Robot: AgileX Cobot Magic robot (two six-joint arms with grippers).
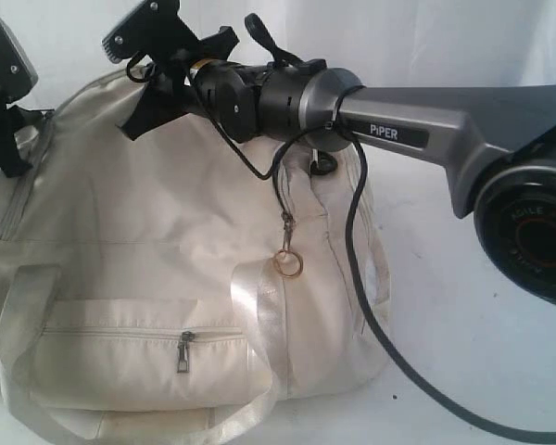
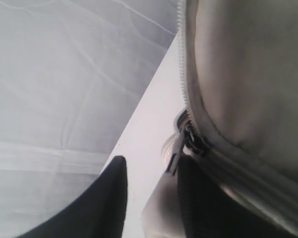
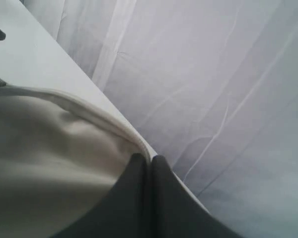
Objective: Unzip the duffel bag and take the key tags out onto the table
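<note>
bag (image 1: 167, 232) lies on the bench (image 1: 445, 306), close to its edge by the curtain (image 3: 213, 74). left tool (image 2: 151, 171) stands part open, fingers either side of a zip pull (image 2: 175, 157). right tool (image 3: 150, 162) is pinched shut on the bag's top seam.

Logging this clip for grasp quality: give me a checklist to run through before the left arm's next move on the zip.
1. Zipper pull between the left fingers: ok.
2. Left fingers clamped on it: not ok, a gap shows.
3. Right fingers shut on the duffel bag seam, bracing it: ok.
4. Main zip open: not ok, the visible stretch is only partly open.
5. Key tags located: cannot tell, none in view.
6. Cable clear of the bag: not ok, it drapes over it.
</note>
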